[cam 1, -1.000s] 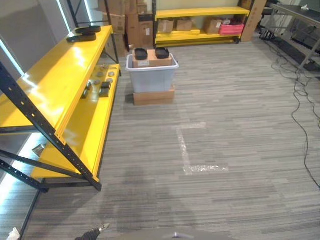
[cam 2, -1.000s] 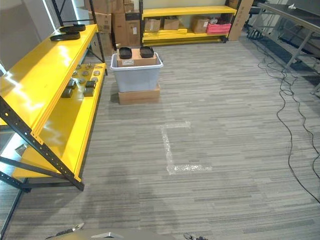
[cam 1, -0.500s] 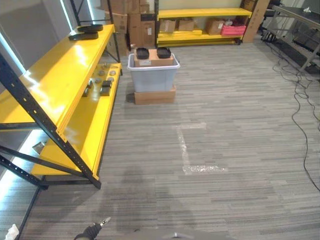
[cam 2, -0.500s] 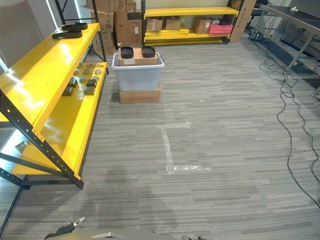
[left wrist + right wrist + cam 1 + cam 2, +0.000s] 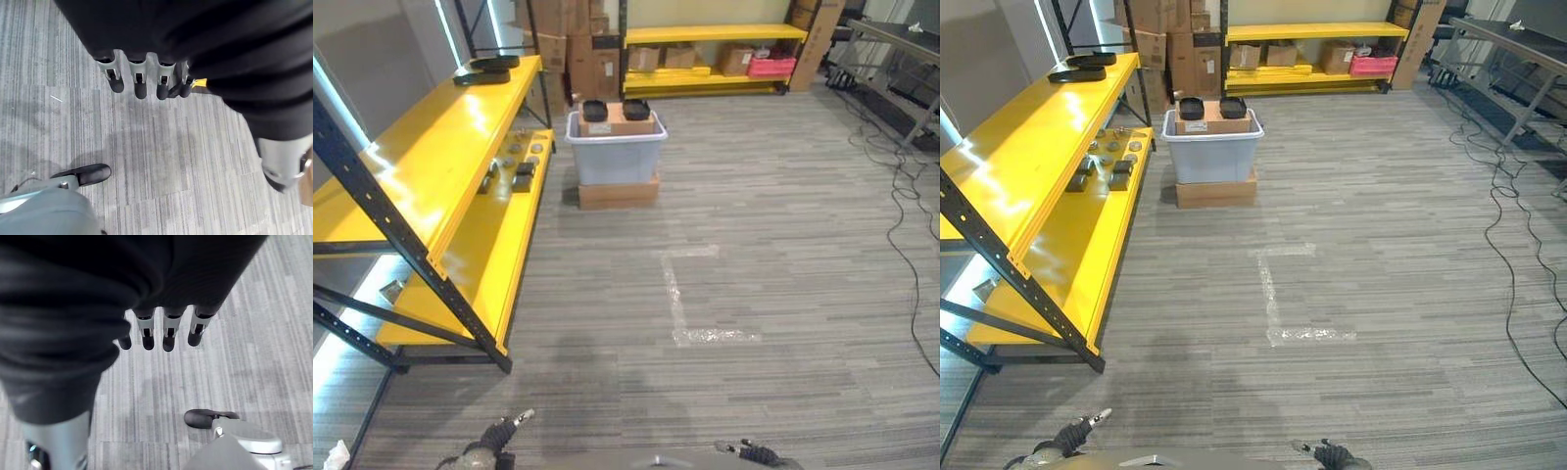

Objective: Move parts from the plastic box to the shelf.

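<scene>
Standing well back from the work, the robot faced a translucent grey plastic box (image 5: 616, 157) set on a flat brown cardboard carton (image 5: 618, 191) far across the grey striped carpet.

Item, parts: two black dish-shaped parts (image 5: 595, 109) rested side by side on a brown cardboard piece (image 5: 617, 121) at the box's top.

Item, shelf: a long yellow steel shelf on black uprights (image 5: 431, 166) ran along the robot's left. Its lower deck carried small dark and grey metal parts (image 5: 520, 174) in a loose group, level with the box and just beside it. Two flat black trays (image 5: 481, 70) lay at the far end of the upper deck.

Item, left hand (image 5: 142, 81): empty, fingers hanging straight and relaxed over bare carpet, thumb apart.

Item, right hand (image 5: 161, 330): likewise empty, fingers slack and pointing down at the floor.

Item, floor: a C-shaped mark of clear tape (image 5: 680, 294) lay between the robot and the box.

Step in hand, as judged: the approach, with nothing carried. The next move would call for walking up to the box, past the tape mark, until the black parts came within reach, then lowering a hand onto one.
</scene>
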### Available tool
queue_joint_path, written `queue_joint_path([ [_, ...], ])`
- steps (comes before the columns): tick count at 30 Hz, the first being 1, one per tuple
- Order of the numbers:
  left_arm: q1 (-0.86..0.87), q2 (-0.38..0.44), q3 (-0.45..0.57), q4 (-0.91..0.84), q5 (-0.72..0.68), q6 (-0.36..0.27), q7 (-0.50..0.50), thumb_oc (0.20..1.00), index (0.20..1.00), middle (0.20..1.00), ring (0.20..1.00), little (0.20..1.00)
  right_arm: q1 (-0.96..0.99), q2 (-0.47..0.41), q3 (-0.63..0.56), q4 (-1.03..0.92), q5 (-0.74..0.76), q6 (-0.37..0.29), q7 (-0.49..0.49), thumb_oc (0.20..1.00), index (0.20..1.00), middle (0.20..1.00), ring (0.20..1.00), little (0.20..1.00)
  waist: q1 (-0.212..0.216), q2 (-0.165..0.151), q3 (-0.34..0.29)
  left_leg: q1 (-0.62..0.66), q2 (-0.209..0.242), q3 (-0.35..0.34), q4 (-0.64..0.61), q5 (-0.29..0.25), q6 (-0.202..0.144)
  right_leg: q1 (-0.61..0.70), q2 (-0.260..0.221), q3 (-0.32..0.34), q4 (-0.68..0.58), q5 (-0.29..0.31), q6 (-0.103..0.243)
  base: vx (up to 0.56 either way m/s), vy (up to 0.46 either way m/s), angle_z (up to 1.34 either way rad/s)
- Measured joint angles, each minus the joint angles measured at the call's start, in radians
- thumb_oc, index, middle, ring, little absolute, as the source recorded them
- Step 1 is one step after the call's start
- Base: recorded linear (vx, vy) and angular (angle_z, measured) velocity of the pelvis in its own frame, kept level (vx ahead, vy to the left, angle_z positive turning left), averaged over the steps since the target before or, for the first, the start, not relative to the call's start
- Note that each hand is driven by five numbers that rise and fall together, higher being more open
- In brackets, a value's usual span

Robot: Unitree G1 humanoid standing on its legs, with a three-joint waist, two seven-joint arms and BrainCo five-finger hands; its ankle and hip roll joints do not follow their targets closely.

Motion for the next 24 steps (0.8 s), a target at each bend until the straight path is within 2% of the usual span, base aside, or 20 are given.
queue_joint_path([
  [16,-0.004,-0.012,-0.017,-0.005,-0.005,-0.004,0.008,1.000,1.000,1.000,1.000,1.000,0.004,0.021,0.021,0.008,-0.001,0.005,-0.004,1.000,1.000,1.000,1.000,1.000,0.007,-0.011,-0.038,0.015,0.001,-0.001,0.000,-0.009,-0.001,0.017,0.001,0.000,0.000,-0.002,-0.002,0.00,0.001,0.00],
  [18,0.001,-0.013,-0.036,-0.170,-0.070,-0.001,0.036,1.000,1.000,1.000,1.000,1.000,0.002,0.013,0.039,-0.105,-0.001,0.015,-0.036,1.000,1.000,1.000,1.000,1.000,0.008,-0.012,-0.036,0.007,0.001,-0.001,0.000,-0.003,0.001,0.008,0.001,0.000,0.000,0.003,-0.002,-0.06,0.007,0.00],
  [19,0.016,-0.007,-0.041,-0.310,-0.093,0.000,0.050,1.000,1.000,1.000,1.000,1.000,0.019,0.000,0.053,-0.229,-0.003,0.015,-0.056,1.000,1.000,1.000,1.000,1.000,0.007,-0.014,-0.031,-0.002,0.001,-0.001,0.000,0.004,0.004,-0.002,0.002,0.000,0.000,0.008,0.000,-0.04,0.005,-0.01],
  [21,0.010,0.007,-0.069,-0.574,-0.121,-0.083,0.072,1.000,1.000,1.000,1.000,1.000,0.013,-0.028,0.058,-0.426,-0.044,-0.048,-0.099,1.000,1.000,1.000,1.000,1.000,0.006,-0.015,-0.020,-0.008,0.000,-0.001,-0.001,0.016,-0.002,-0.008,0.001,0.001,0.000,0.017,0.003,-0.04,0.007,0.00],
  [23,0.010,0.036,-0.079,-0.751,-0.122,-0.088,0.087,1.000,1.000,1.000,1.000,1.000,0.036,-0.063,0.060,-0.615,-0.071,-0.052,-0.120,1.000,1.000,1.000,1.000,1.000,0.003,-0.013,-0.015,-0.009,-0.001,0.000,-0.001,0.015,-0.004,-0.009,0.000,0.004,0.000,0.018,0.005,-0.01,0.000,-0.02],
  [24,-0.022,0.055,-0.074,-0.800,-0.121,-0.129,0.093,1.000,1.000,1.000,1.000,1.000,0.017,-0.081,0.043,-0.670,-0.080,-0.091,-0.135,1.000,1.000,1.000,1.000,1.000,0.001,-0.009,-0.011,-0.008,-0.001,0.001,-0.001,0.013,-0.001,-0.009,0.000,0.005,0.000,0.020,0.007,0.00,0.000,0.00],
])
